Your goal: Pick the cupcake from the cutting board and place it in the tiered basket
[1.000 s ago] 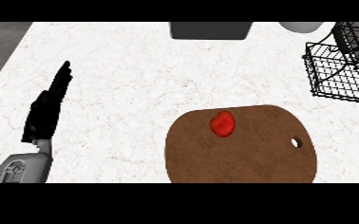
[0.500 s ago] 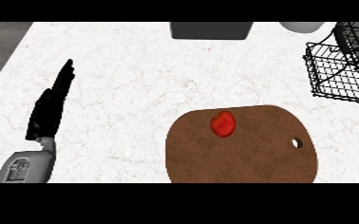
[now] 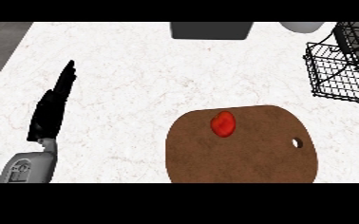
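red cupcake [image 3: 223, 123] looks light and soft, so take it by its sides; your left hand [image 3: 52, 107] sits open.

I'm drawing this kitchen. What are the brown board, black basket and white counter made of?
The cutting board looks like wood: matte brown, faintly mottled. The tiered basket seems to be black metal wire: thin crossing bars you can see through. The counter looks like white marble or stone, with faint reddish veins.

Red cupcake [image 3: 223, 123] on cutting board [image 3: 242, 152]; left hand [image 3: 52, 107] open at left; tiered basket [image 3: 335, 71] right.
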Controlling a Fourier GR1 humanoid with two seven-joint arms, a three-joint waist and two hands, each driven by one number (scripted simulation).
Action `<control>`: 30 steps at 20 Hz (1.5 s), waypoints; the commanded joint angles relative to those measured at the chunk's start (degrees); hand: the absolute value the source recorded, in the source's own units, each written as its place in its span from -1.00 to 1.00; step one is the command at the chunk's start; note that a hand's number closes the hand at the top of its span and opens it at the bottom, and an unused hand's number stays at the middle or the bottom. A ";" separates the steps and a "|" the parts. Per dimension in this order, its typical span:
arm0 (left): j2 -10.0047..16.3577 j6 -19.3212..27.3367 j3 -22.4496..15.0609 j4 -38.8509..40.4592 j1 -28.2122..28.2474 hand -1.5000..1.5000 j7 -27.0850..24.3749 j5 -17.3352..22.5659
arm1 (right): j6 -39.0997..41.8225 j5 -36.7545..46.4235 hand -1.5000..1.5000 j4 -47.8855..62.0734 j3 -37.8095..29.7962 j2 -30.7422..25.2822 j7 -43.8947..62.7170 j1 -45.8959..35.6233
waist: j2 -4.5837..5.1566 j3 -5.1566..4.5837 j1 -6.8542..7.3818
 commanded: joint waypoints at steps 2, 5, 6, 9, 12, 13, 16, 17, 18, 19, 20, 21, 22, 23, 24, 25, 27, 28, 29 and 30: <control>2.38 -2.46 2.37 -0.20 -1.22 0.00 0.85 1.50 | -1.34 -2.06 -1.00 6.55 -3.40 -0.45 -3.65 0.00 | 0.05 0.02 0.05; -0.92 0.44 0.19 0.25 1.90 0.00 -2.48 -0.85 | -5.32 -5.43 -1.00 4.72 -6.29 3.04 -4.45 0.84 | -0.04 0.01 -0.19; -0.59 0.48 0.68 2.41 -0.47 0.00 -0.41 -1.03 | -5.32 -7.11 -1.00 1.82 -7.50 2.93 -4.09 1.31 | -0.24 -0.02 -1.03; 0.19 -0.84 0.79 0.33 -2.34 0.00 2.08 -0.52 | -6.00 -8.00 -1.00 3.27 -9.16 0.77 -3.44 -2.16 | -0.13 -0.02 -0.57; -0.22 -1.04 0.93 0.45 0.83 0.00 -1.29 -0.31 | -5.88 -10.46 -1.00 4.29 -12.18 -3.04 -7.77 -1.10 | -0.08 0.00 -0.49; 0.60 -1.76 0.84 -1.32 -0.81 0.00 1.55 -0.34 | -8.18 -9.78 -1.00 5.65 -12.18 -2.82 -6.26 -3.16 | 0.01 0.02 -0.03; 0.22 -0.48 1.39 -2.80 0.21 0.00 1.87 -0.70 | -3.62 -12.46 -1.00 1.37 -14.10 -7.07 -2.26 -2.25 | -0.56 -0.04 -1.09; 0.56 -0.65 2.76 2.64 -0.93 0.00 -1.73 -0.26 | -2.74 -14.05 -1.00 2.75 -16.11 -8.64 -3.99 0.72 | -0.39 -0.05 -1.68; 0.10 -1.26 2.18 1.35 2.30 0.00 -2.66 0.01 | -1.75 -14.21 -1.00 2.14 -16.05 -9.10 -0.94 0.85 | -0.49 -0.07 -1.38; 1.06 -2.32 3.11 -0.84 2.01 0.00 -0.81 1.21 | 0.05 -14.28 -1.00 1.62 -15.78 -10.23 1.84 -0.02 | -0.53 -0.07 -1.13; 0.59 -1.73 2.18 -2.52 3.31 0.00 0.04 0.27 | 0.10 -15.71 -1.00 3.58 -17.95 -11.42 0.78 2.24 | -0.53 -0.03 -1.14; -0.04 -1.29 1.86 -2.66 1.80 0.00 1.05 0.19 | 4.02 -16.85 -1.00 5.28 -18.91 -14.13 2.45 0.30 | -0.45 -0.02 -1.05; 0.09 -0.80 2.43 1.46 -0.06 0.00 -1.39 -0.44 | 5.91 -17.88 -1.00 4.56 -19.26 -14.10 2.50 2.06 | -0.42 -0.06 -1.71; -0.42 -0.30 1.79 -0.01 1.38 0.00 -0.90 -1.01 | 8.30 -19.57 -1.00 5.06 -21.22 -16.84 0.57 4.18 | -0.54 -0.03 -1.95; 0.47 -1.74 3.21 1.07 -0.32 0.00 0.22 0.67 | 8.73 -19.45 -1.00 5.51 -21.08 -17.55 -0.92 6.21 | -0.39 -0.02 -1.64; -0.27 -1.07 1.40 -1.36 4.07 0.00 -3.03 -0.99 | 10.73 -20.08 -1.00 8.42 -22.66 -21.02 -2.52 7.19 | -0.33 0.03 -1.23; -0.98 -0.11 1.90 -0.21 0.95 0.00 0.54 -0.87 | 12.54 -22.38 -1.00 9.65 -25.48 -21.85 -7.27 13.97 | -0.45 0.06 -2.42; -0.46 -1.09 1.33 -4.71 3.29 0.00 2.01 -0.85 | 12.58 -23.23 -1.00 8.34 -25.69 -21.75 -7.66 14.66 | -0.50 0.02 -1.45; 1.35 -2.99 3.67 -2.24 2.72 0.00 -0.86 1.37 | 13.37 -23.79 -1.00 11.80 -27.28 -23.20 -11.88 16.83 | -0.30 0.08 -1.44; -0.48 -0.07 2.84 1.87 -0.71 0.00 -0.84 -1.00 | 15.27 -25.06 -1.00 11.39 -28.47 -25.16 -12.39 17.30 | -0.27 0.05 -2.14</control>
